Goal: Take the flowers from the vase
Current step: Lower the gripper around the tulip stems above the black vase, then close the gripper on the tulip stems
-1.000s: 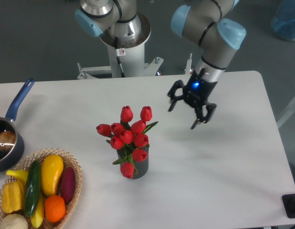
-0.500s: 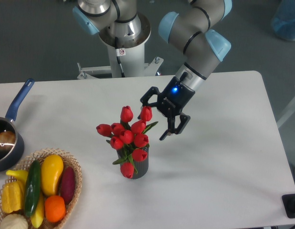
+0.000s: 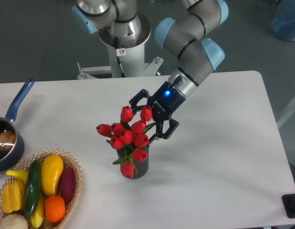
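- Since the earlier frames, my claw (image 3: 146,120) has travelled left and down across the table (image 3: 223,157), from well clear of the bouquet to its upper right edge.
- Claw state: fingers spread wide, holding nothing. One finger (image 3: 136,100) lies by the top two buds; the other (image 3: 167,131) sits to the right of the bunch.
- Whether either finger touches a bud, I cannot tell from this view.
- A blue light shows on my wrist, just above the claw.
- Flowers (image 3: 129,133): red tulips, buds closed, standing in the vase (image 3: 139,165); position unchanged from the earlier frames.
- One bud droops over the front rim of the vase; green leaves show at the rim and at the right of the bunch.
- Vase: dark grey, ribbed, upright on the table, near its middle.
- Left edge: saucepan (image 3: 8,138) with a blue handle, something brownish inside.
- Lower left: wicker basket (image 3: 76,172) holding vegetables and an orange, well apart from the vase.
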{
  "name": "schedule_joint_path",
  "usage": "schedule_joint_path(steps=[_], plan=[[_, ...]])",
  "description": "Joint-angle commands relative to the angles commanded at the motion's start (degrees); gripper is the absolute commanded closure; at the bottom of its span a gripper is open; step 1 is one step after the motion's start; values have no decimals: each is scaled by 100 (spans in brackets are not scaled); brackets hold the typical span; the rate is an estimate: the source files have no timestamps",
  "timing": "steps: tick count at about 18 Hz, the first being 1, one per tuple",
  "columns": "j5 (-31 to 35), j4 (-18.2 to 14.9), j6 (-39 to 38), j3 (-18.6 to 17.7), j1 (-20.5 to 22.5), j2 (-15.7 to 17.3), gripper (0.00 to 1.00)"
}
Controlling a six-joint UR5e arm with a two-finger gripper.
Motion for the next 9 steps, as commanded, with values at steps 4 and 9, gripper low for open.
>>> schedule_joint_path(steps=[4, 9], plan=[[-158, 0, 9, 9, -44, -61, 35], [-150, 0, 9, 18, 9, -62, 86]])
